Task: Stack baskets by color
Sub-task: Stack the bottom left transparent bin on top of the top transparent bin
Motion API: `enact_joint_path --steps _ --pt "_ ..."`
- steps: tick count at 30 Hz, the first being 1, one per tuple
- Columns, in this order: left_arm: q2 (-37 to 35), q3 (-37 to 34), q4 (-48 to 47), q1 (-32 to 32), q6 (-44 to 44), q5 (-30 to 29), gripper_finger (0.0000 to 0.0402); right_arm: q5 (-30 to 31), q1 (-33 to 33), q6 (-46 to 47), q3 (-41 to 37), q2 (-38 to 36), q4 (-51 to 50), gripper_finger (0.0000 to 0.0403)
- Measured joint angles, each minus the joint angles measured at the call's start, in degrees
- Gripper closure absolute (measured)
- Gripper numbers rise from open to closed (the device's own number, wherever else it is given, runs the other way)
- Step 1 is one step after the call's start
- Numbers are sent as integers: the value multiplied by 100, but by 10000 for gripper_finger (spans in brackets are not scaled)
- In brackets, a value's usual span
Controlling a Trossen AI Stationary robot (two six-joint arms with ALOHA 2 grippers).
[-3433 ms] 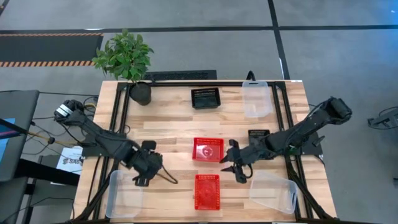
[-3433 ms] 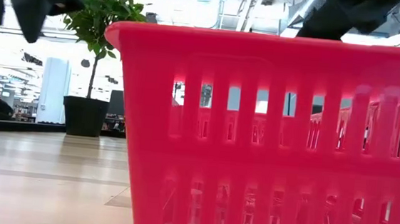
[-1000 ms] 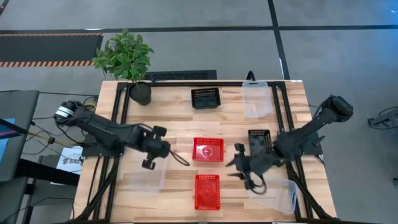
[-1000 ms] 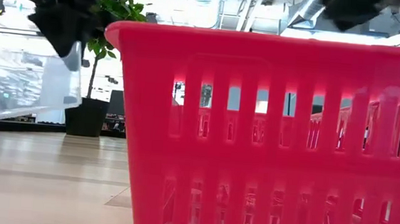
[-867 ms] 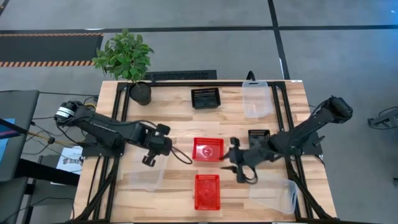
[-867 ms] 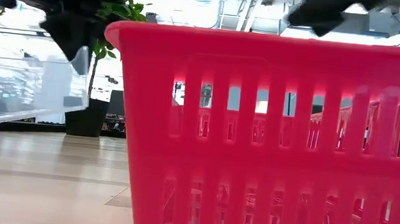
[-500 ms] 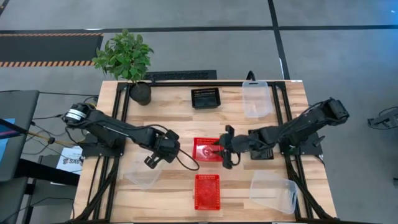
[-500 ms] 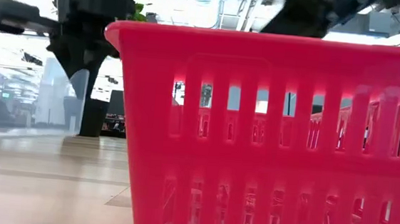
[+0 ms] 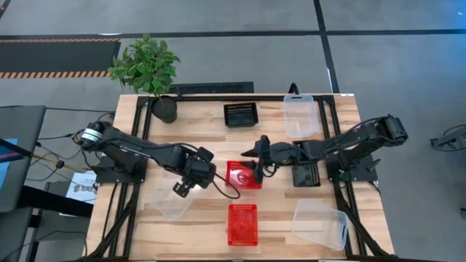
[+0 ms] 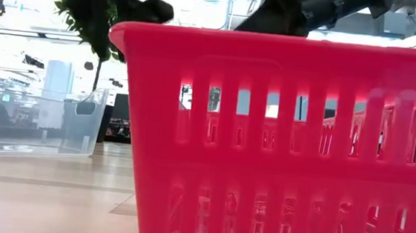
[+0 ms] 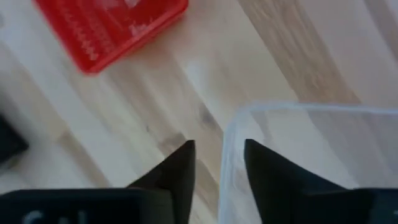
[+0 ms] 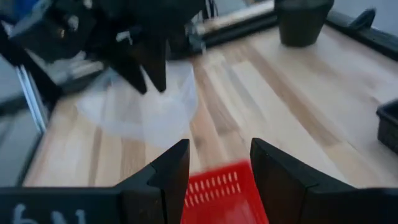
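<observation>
Two dark arms meet over the middle of a wooden desk [image 9: 196, 138]; near the left edge a clear bin [image 9: 169, 201] sits on the wood, and the left gripper [image 9: 183, 189] hangs at its inner rim, its fingers [image 11: 180, 171] parted with the bin's wall between them, one inside and one outside, neither clamped on the plastic; a round black plant pot [image 9: 164, 109] stands at the far left corner; a black basket [image 9: 241, 114] rests by the far edge, near centre; one red basket [image 9: 243, 175] lies at the desk's middle and a second red basket [image 9: 242, 223] sits at the near edge; the right gripper [image 9: 256, 161] hovers above the middle red basket's right side, fingers apart and empty; another black basket [image 9: 305, 172] lies under the right arm; a second clear bin [image 9: 300, 116] stands at the far right corner, a third clear bin [image 9: 319, 224] at the near right corner.
</observation>
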Motion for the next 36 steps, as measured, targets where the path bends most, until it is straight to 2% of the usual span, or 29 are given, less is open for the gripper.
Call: enact_joint_path --steps 4,9,13,18,25,31,36 --pt "-253 359 -576 44 -620 -2 227 -142 -110 221 53 132 415 212" --pt "-1066 29 -720 122 -1466 -131 211 -193 -124 374 770 895 388 212" --pt "-1871 -403 -444 116 -2161 -803 216 -334 -150 377 1725 1842 -313 212" --pt "-2833 -1064 424 258 -3012 -1834 220 -603 -213 373 3088 2950 -943 212" --pt "-3886 -1822 1465 824 -3156 -2543 220 -647 -209 325 5069 4236 -2330 207" --pt "-4267 -1930 1511 1274 -3071 -2455 220 -914 -275 309 6350 5121 -3019 191" --pt "-4307 -1930 1581 1340 -2894 -2306 220 -1052 -369 236 6948 5608 -3406 184"
